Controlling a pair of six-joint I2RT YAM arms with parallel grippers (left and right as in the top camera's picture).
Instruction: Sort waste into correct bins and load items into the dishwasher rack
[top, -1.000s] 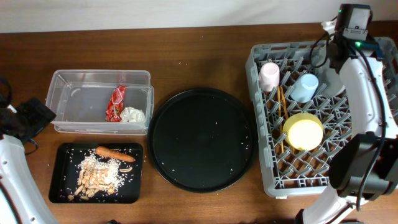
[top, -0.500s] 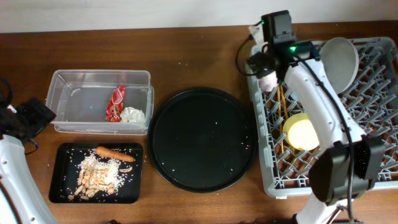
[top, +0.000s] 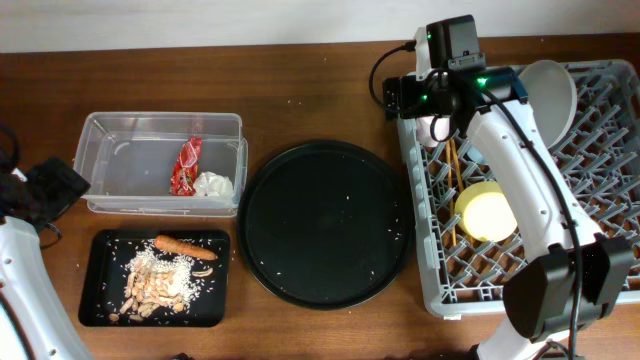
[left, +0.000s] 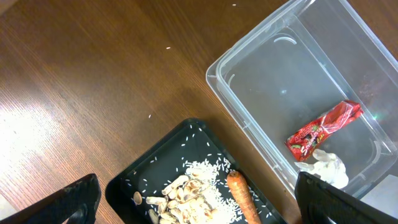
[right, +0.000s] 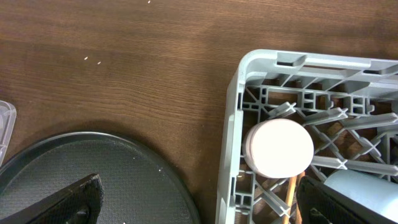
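Grey plate (top: 548, 92) tilted in rack (top: 600, 190), overhead only; wrist shows pink cup (right: 278, 147); left gripper (left: 199, 205), right gripper (right: 198, 205) spread wide, empty

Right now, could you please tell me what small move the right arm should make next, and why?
Probably lift the open right gripper clear of the large light-grey plastic dishwasher rack and draw back. Its jaws are empty above the small pink cup, the pale grey round plate and yellow bowl sit racked, and the large round black tray holds only stray grains.
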